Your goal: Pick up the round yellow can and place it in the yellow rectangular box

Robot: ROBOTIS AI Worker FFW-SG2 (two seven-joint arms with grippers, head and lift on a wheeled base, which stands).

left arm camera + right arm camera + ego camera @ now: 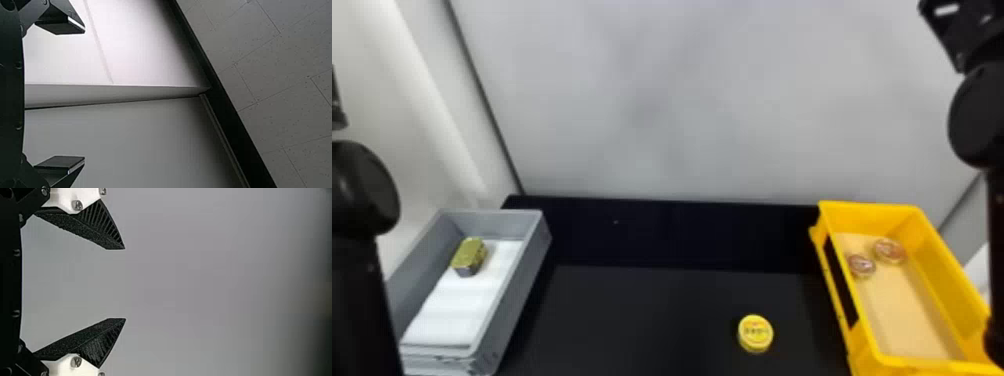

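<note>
Overall, the black flat work table [642,320] bore the full setup, and the task was judged to be at its start. At its right side stood the yellow rectangular plastic box [872,215], the goal, open-topped; the target can was not in it, so placement was outstanding. At the left side stood a grey rectangular plastic box [518,295] with a white lining, apparently not involved. Right gripper [125,284], black and ribbed: fingers spread apart, nothing between them. Left gripper [84,94], black and flat-fingered: likewise parted and without a load. A gold-green block-shaped tin [469,255] sat in the grey box. The round yellow can [755,332] lay on the table, near the yellow box and apart from it; approach, grasp, lift, carry and release were all left to do. Smallest, two round reddish-brown items [874,257] rested inside the yellow box, and were not counted as progress.
</note>
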